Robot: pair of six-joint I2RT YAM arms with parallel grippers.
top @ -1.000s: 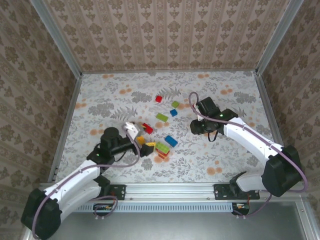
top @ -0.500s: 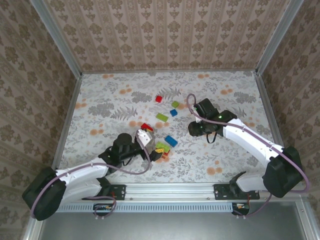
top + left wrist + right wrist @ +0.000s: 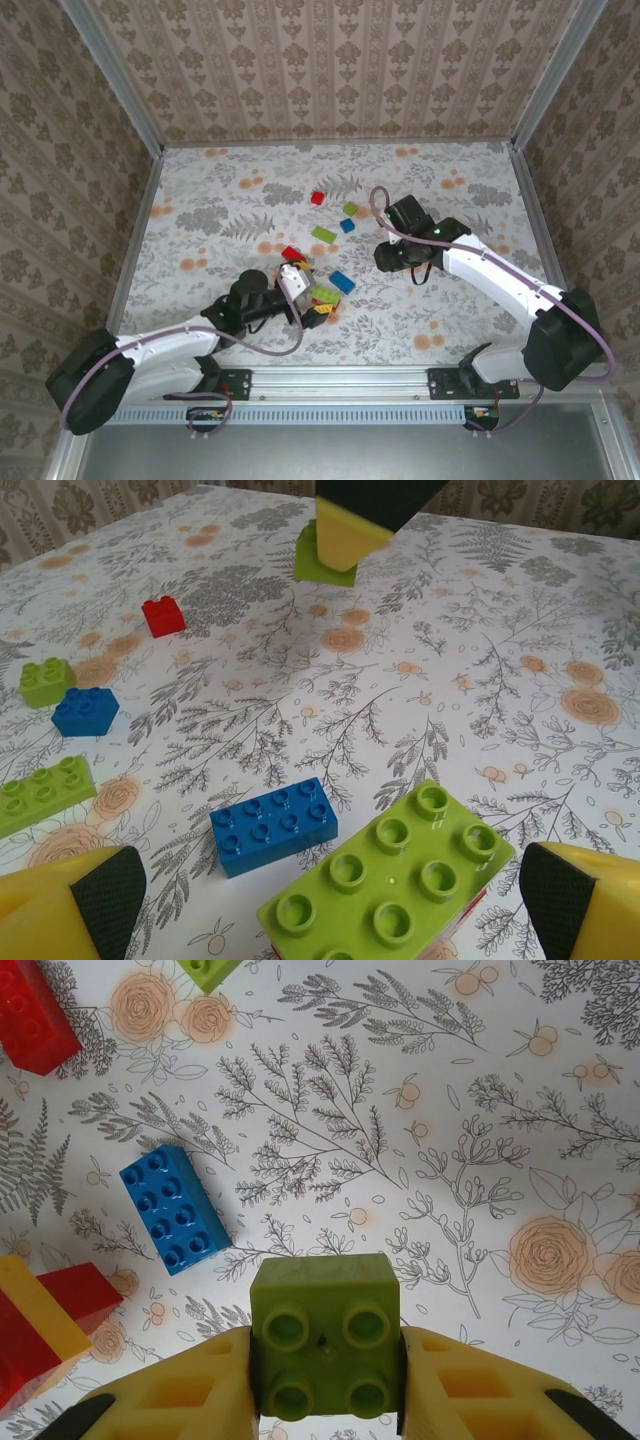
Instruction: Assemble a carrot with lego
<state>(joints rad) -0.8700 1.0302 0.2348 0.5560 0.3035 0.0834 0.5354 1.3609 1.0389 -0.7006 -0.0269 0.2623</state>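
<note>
The left pincer (image 3: 300, 292), open wide low in the middle, has the long green brick (image 3: 390, 880) lying slantwise right between its fingers (image 3: 100, 900), while the right pincer (image 3: 386, 258), over to the right, squeezes a small green brick (image 3: 325, 1345).

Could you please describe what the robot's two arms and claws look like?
The left arm and right arm have white links, black joints and a looping mauve cable each. The left claw and right claw have yellow fingers with black pads.
</note>
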